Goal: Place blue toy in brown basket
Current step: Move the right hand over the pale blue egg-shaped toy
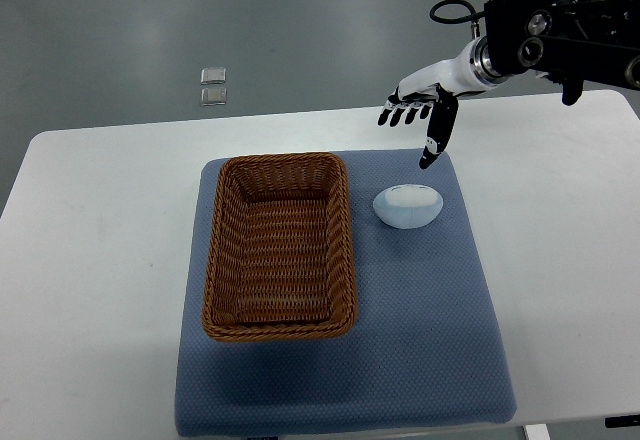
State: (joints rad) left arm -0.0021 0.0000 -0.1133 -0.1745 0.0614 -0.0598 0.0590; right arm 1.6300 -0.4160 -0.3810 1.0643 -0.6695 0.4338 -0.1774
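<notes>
Nothing done yet: my right hand [420,120] hovers empty, fingers spread, beyond the blue toy [408,206], which lies beside the empty brown basket [226,260] (grasp and transfer remain).

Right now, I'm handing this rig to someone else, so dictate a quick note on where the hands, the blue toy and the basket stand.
Right hand: open, holding nothing, fingers relaxed, hovering above the far edge of the blue mat, just beyond the toy. Left hand: not in view.
Blue toy: pale blue, egg-shaped, lying on the mat just right of the basket, untouched.
Brown wicker basket: on the left part of the mat, nothing inside.
Done: only the approach toward the toy.
Left: grasp the toy, carry it left over the basket rim, release it inside.
</notes>
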